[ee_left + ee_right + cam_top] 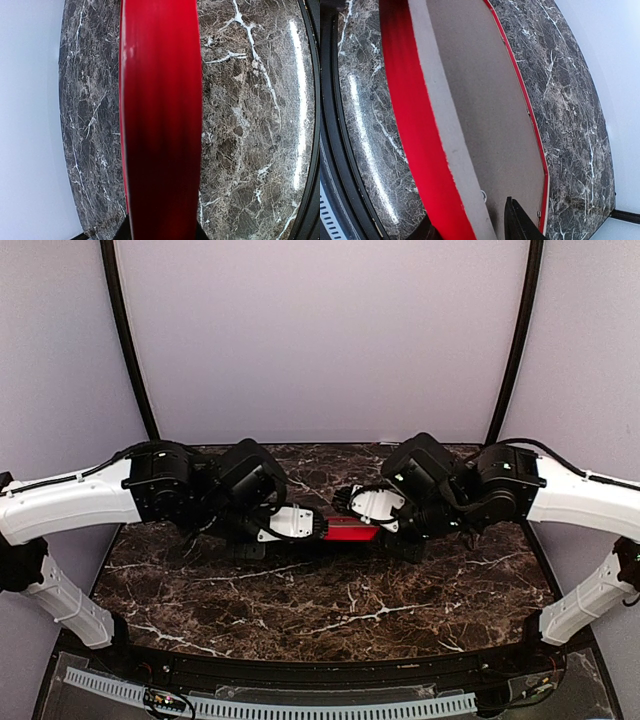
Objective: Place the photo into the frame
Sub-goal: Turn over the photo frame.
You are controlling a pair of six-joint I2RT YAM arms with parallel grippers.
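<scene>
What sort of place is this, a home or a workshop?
Probably a robot test booth: plain grey walls enclose a marble table, and two arms bolted at its near edge meet at a red frame.

The frame (350,529) (160,125) (415,125): thin, rectangular, glossy red. Set on edge over the table (300,610) centre, running 9 to 3 o'clock. Red side toward 6 o'clock. Back shows grey-brown board and 1 pale strip.
</scene>
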